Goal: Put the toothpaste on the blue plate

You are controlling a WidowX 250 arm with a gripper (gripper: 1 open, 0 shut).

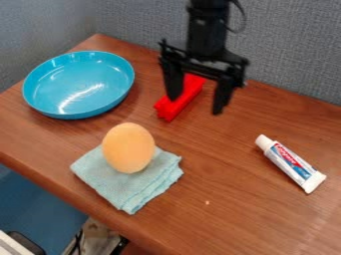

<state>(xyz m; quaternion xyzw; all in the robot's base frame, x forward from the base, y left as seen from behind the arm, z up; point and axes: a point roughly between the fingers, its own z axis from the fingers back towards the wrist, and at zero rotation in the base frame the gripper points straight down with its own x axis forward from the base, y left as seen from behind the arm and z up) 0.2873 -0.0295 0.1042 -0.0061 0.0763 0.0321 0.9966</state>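
The toothpaste [290, 162] is a small white tube with red and blue print, lying flat near the right edge of the wooden table. The blue plate [79, 84] sits at the far left, glossy and with nothing in it. My black gripper [197, 93] hangs open at the back centre, fingers pointing down and straddling the upper end of a red block. It is well to the left of and behind the toothpaste, and holds nothing.
A red rectangular block [173, 102] lies under the gripper. An orange egg-shaped object [127, 147] rests on a pale blue-green cloth [130, 174] near the front edge. The table edge [54, 169] runs diagonally along the lower left.
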